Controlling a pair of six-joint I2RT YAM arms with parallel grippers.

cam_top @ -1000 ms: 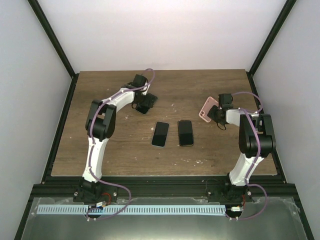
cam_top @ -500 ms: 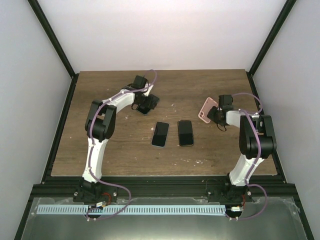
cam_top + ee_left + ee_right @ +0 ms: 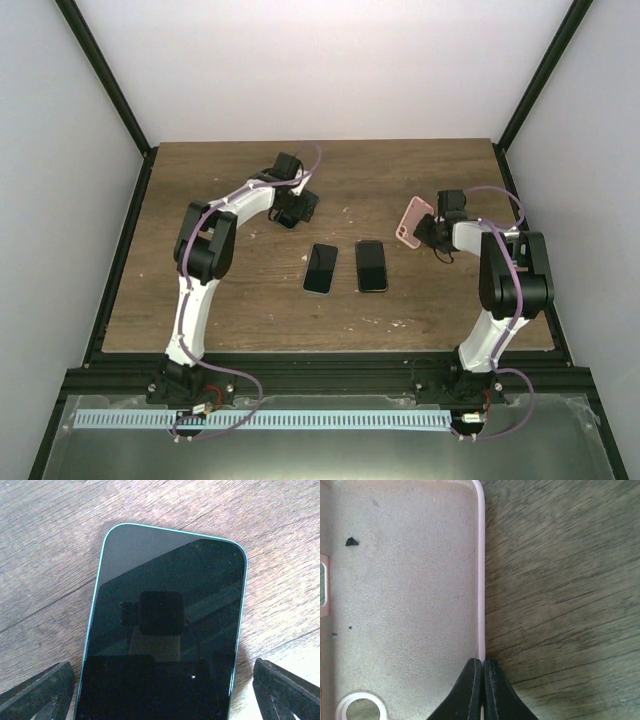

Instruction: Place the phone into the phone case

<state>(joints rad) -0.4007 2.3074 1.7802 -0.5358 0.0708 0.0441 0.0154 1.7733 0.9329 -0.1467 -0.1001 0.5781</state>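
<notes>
The left jaws stand wide apart, one tip on each side of a phone with a teal rim. It lies flat, screen up, on the bench, and I cannot see either tip touching it. The phone's long axis runs straight out from between the jaws, so closing them would, I judge, catch it across its narrow width on the two long edges.

The right jaws are pressed together on the thin side wall of the pink phone case, whose open inside faces the wrist camera. Whether its other end rests on the wood I cannot tell.

The teal phone sits toward the far edge of the bench, left of the middle, and the case is well apart from it, toward the right edge. Two other phones lie side by side in the middle (neither arm is at them). The left arm is clearly the nearer to the teal phone.
</notes>
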